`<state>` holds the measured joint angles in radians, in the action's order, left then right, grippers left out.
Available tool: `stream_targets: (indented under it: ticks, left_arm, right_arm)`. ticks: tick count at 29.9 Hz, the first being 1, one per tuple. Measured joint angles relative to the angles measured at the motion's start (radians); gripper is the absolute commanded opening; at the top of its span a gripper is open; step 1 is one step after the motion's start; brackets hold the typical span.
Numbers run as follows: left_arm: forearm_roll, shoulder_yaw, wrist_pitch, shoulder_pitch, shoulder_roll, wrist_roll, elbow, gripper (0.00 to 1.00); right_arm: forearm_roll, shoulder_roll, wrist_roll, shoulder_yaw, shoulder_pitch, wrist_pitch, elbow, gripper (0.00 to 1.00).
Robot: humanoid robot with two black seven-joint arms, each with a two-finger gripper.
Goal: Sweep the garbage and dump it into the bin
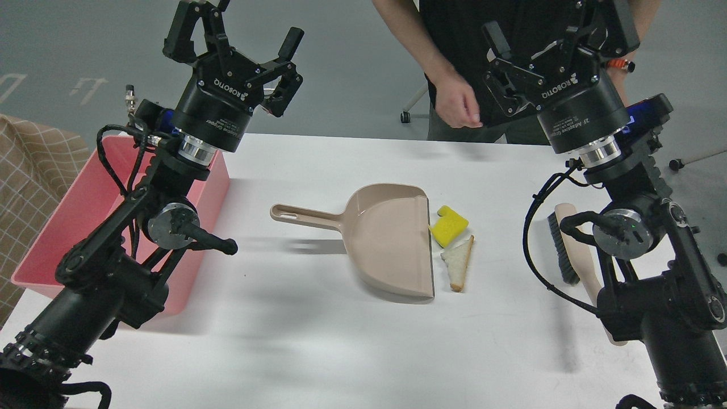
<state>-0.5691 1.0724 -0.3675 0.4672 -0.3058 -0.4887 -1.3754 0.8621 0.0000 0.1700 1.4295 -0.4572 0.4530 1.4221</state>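
The garbage lies mid-table: a yellow notched sponge block (449,225) and a white bread slice (459,263) with brown crust, both just right of the beige dustpan's (389,238) open lip. The dustpan's handle points left. The pink bin (74,221) stands at the table's left edge, partly behind my left arm. A brush (569,250) with dark bristles and a pale handle lies at the right, partly behind my right arm. My left gripper (241,31) is raised high above the bin's far end, open and empty. My right gripper (559,28) is raised at the upper right, open and empty.
A person in dark clothes stands behind the table's far edge, one hand (457,105) hanging over it. The white table (318,341) shows bare surface in front. A brown checked cloth (28,170) is at the far left, off the table.
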Motion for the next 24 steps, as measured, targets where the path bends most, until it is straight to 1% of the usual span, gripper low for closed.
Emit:
stream_targets:
  ticks: [24]
  left_arm:
    - [0.000, -0.002, 0.003, -0.014, 0.008, 0.000, -0.007, 0.98]
  right_arm:
    - [0.000, 0.000, -0.006, -0.012, 0.002, -0.004, 0.001, 1.00]
